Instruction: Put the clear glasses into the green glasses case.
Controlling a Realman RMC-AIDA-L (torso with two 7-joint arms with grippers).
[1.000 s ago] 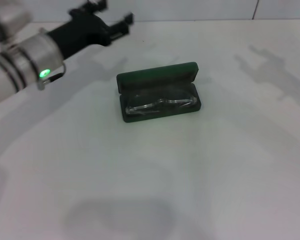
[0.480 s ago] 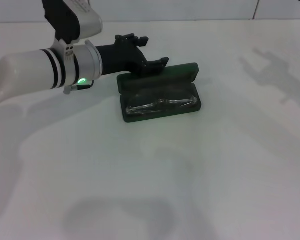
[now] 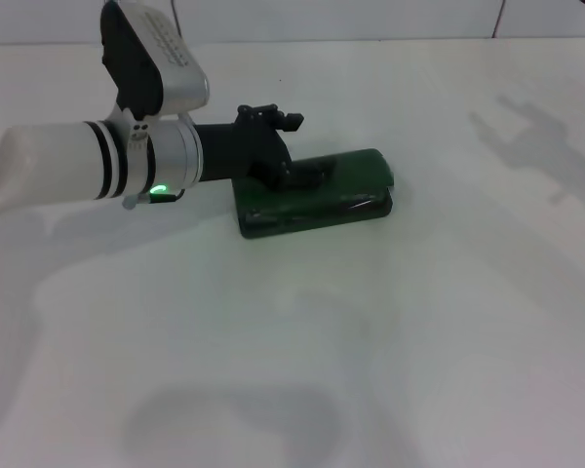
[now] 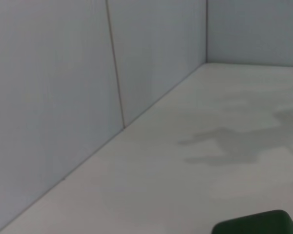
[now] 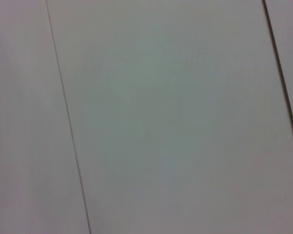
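The green glasses case [image 3: 346,185] lies at the middle of the white table, its lid lowered to a thin gap above the base. The clear glasses are hidden under that lid. My left gripper [image 3: 291,146] reaches in from the left and stands open over the case's left half. One black finger [image 3: 307,176] rests against the lid and the other [image 3: 270,116] points right behind it. In the left wrist view only a corner of the case [image 4: 254,224] shows. The right gripper is out of view.
The white table [image 3: 419,322] spreads all round the case. Pale panelled walls [image 4: 63,87] stand along its far edge. The left arm's white forearm [image 3: 58,171] crosses the table's left side.
The left arm swung in from the far left and came down on the case. The lid, upright and open before with the glasses showing inside, is now pushed down almost shut.
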